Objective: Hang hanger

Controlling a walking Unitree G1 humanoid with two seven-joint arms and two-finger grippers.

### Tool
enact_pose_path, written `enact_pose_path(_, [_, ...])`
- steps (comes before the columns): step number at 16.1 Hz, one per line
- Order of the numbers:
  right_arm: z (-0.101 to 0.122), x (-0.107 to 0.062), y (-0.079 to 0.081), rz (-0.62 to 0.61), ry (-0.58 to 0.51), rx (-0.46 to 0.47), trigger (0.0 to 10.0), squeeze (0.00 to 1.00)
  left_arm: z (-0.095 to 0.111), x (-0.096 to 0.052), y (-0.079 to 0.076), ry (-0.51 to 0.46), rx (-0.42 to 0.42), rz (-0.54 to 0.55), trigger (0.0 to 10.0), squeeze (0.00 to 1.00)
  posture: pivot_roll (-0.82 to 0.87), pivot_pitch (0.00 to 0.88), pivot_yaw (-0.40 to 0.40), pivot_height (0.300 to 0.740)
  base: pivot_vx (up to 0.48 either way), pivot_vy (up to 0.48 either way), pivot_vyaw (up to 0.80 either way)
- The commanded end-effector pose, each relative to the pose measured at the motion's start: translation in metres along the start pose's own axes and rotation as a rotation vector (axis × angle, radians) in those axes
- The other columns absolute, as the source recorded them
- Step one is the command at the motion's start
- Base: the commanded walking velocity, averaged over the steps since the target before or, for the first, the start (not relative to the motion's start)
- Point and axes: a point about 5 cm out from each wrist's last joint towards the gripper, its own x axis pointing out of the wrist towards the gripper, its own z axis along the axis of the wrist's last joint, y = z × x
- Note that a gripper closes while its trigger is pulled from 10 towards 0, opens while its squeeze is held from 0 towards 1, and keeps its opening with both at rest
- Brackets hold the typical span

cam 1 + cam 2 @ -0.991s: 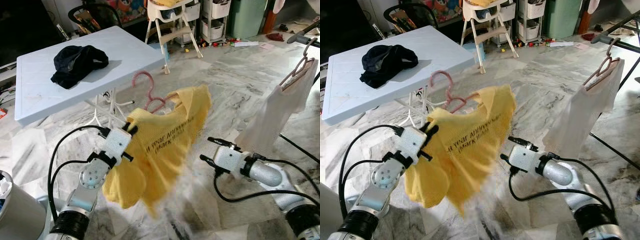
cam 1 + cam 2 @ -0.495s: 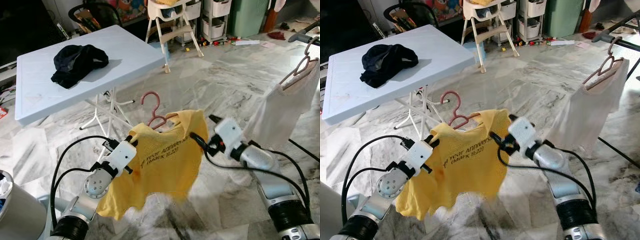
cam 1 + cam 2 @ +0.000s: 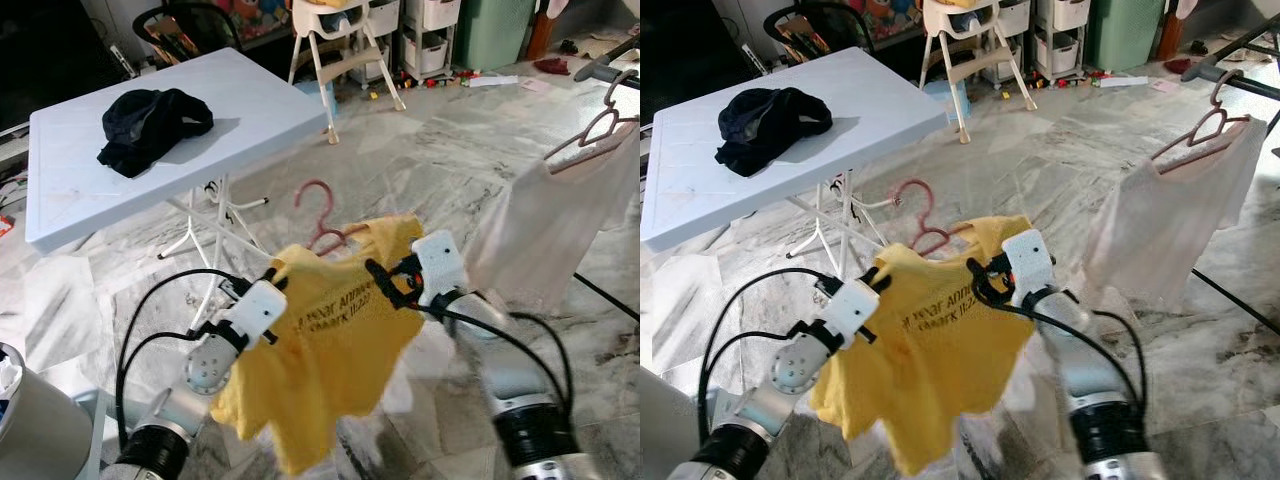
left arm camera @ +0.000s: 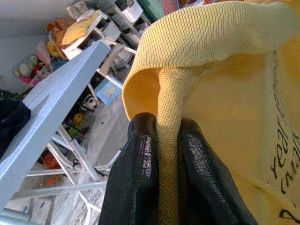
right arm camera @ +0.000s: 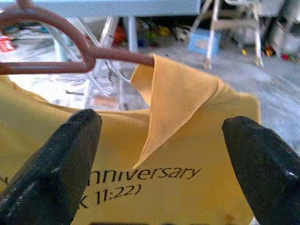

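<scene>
Marble floor (image 3: pixel 450 160) lies beneath me. My left end effector (image 4: pixel 168 154) is clamped on the yellow T-shirt (image 3: pixel 335 340), which is draped on the pink hanger (image 3: pixel 322 215); my right end effector (image 5: pixel 161 154), fingers apart, faces its collar. Hanging on the rail (image 3: pixel 605 65) seems still undone.

A matt, finely ribbed yellow cloth T-shirt (image 3: pixel 335 340) with black print hangs at frame centre on a smooth pink hanger (image 3: pixel 322 215). Glossy black rubbery fingers (image 4: pixel 140 178) pinch its knit collar. Upper left, a smooth pale plastic table (image 3: pixel 90 190) holds crumpled dark cloth (image 3: pixel 150 118) above polished marble floor (image 3: pixel 440 150).
</scene>
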Motion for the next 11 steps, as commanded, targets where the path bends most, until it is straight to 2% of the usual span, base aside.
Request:
enact_pose_path(1, [0.004,0.004,0.003,-0.052,0.006,0.009,10.0,0.77,0.008,0.001,0.009,-0.052,0.015,0.042,0.0,0.00,-0.11,0.063,0.162,0.740,0.000,0.000,0.00])
enact_pose_path(2, [0.002,0.006,0.002,-0.088,0.012,0.021,10.0,0.26,0.009,0.001,0.006,-0.059,0.011,0.037,0.0,0.00,-0.11,0.063,0.159,0.740,0.000,0.000,0.00])
enact_pose_path(3, [0.000,0.008,0.002,-0.103,0.023,0.027,10.0,0.00,0.009,0.001,0.004,-0.064,0.009,0.033,0.0,0.00,-0.11,0.063,0.158,0.740,0.000,0.000,0.00])
enact_pose_path(4, [0.000,0.011,0.002,-0.125,0.022,0.031,10.0,0.00,0.010,0.000,0.002,-0.071,0.006,0.028,0.0,0.00,-0.11,0.063,0.157,0.740,0.000,0.000,0.00])
enact_pose_path(5, [0.001,0.014,0.001,-0.151,0.022,0.032,6.0,0.00,0.011,0.000,0.000,-0.075,0.003,0.022,0.0,0.00,-0.11,0.063,0.157,0.740,0.000,0.000,0.00])
enact_pose_path(6, [0.002,0.016,0.000,-0.164,0.022,0.034,4.2,0.00,0.011,0.000,-0.002,-0.078,0.000,0.016,0.0,0.00,-0.11,0.064,0.157,0.740,0.000,0.000,0.00])
enact_pose_path(7, [0.004,0.020,-0.001,-0.176,0.023,0.032,3.1,0.00,0.013,-0.001,-0.006,-0.084,-0.005,0.009,0.0,0.00,-0.11,0.063,0.156,0.740,0.000,0.000,0.00])
enact_pose_path(9, [0.007,0.027,0.001,-0.183,0.028,0.024,4.9,0.00,0.017,-0.001,-0.013,-0.102,-0.014,-0.008,0.0,0.00,-0.11,0.060,0.153,0.740,0.000,0.000,0.00])
enact_pose_path(10, [0.007,0.028,0.001,-0.189,0.028,0.020,3.4,0.00,0.018,-0.001,-0.015,-0.113,-0.022,-0.016,0.0,0.00,-0.11,0.060,0.151,0.740,0.000,0.000,0.00])
enact_pose_path(11, [0.007,0.029,0.000,-0.190,0.027,0.019,0.0,0.00,0.019,-0.002,-0.016,-0.118,-0.020,-0.020,0.0,0.00,-0.10,0.058,0.150,0.740,0.000,0.000,0.00])
